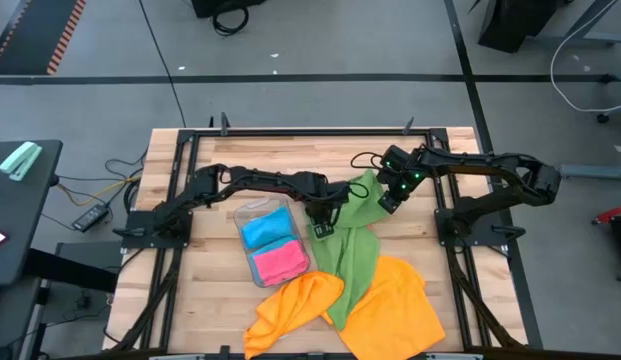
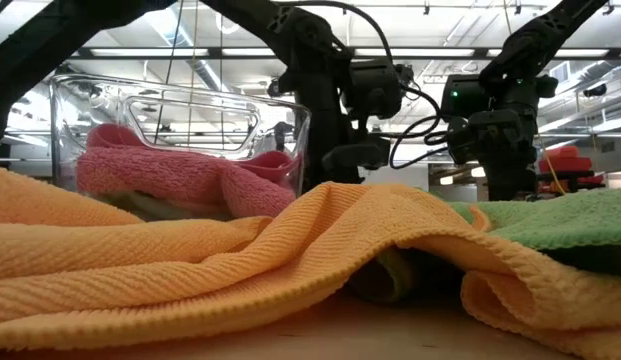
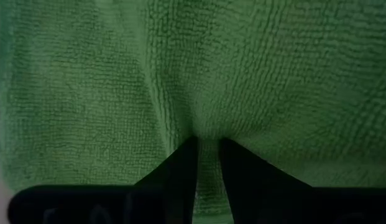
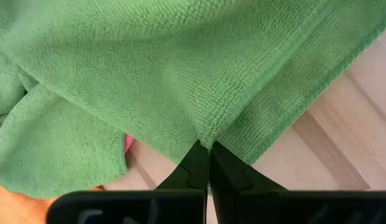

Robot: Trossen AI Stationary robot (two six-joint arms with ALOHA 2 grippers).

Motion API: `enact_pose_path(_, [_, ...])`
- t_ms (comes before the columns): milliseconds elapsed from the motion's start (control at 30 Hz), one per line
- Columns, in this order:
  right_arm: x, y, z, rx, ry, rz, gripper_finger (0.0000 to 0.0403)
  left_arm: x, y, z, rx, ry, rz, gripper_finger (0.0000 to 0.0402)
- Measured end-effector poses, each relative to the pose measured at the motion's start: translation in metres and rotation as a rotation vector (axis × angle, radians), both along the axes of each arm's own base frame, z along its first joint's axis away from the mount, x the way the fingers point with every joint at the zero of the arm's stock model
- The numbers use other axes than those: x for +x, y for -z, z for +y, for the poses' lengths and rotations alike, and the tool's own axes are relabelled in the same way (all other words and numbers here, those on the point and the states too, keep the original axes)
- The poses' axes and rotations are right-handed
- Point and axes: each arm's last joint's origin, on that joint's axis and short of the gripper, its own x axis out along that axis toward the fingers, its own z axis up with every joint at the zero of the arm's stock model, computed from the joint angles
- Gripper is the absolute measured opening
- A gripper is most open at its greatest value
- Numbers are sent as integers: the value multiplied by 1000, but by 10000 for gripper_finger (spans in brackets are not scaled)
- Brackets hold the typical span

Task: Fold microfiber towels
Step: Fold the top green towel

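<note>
two grippers meet one green towel (image 1: 355, 245) at table centre: left gripper (image 1: 323, 222) part open at its 9 o'clock edge, right gripper (image 1: 387, 200) nipped tight at 1 o'clock corner. long axis trails toward 6 o'clock over orange towels (image 1: 390, 310).

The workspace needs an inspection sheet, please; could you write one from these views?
Surface: wooden table, bare wood at its left.
Job's things: green towel stretched diagonally; two orange towels crumpled at the near edge; folded blue towel and pink towel in the tray.
Clutter: clear plastic tray, holding those two towels.
Grippers: left gripper part open at the green towel; right gripper shut on its edge, at the far end.
Cables: wires on the floor, left of the table.
Surroundings: grey floor with dark tape lines.
</note>
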Motion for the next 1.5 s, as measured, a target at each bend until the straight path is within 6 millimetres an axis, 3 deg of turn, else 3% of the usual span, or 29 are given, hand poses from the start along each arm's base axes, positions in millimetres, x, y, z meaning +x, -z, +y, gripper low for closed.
enact_pose_path(433, [-4, 1, -1, -8, -30, 17, 10, -9, 2, -6, -31, 90, 97, 78])
enact_pose_path(933, [-13, 2, -7, -20, 64, 111, 10, -10, 3, -7, -64, 68, 109, 80])
enact_pose_path(1267, [-13, 3, -2, -10, 32, 130, 11, -10, 3, -8, -100, 52, 107, 79])
enact_pose_path(1367, [-14, 3, 0, 0, 16, 146, 30, -10, 4, -9, -120, 51, 106, 81])
enact_pose_path(1500, [-16, 2, 0, 15, 36, 173, 92, -10, 4, -9, -126, 49, 107, 80])
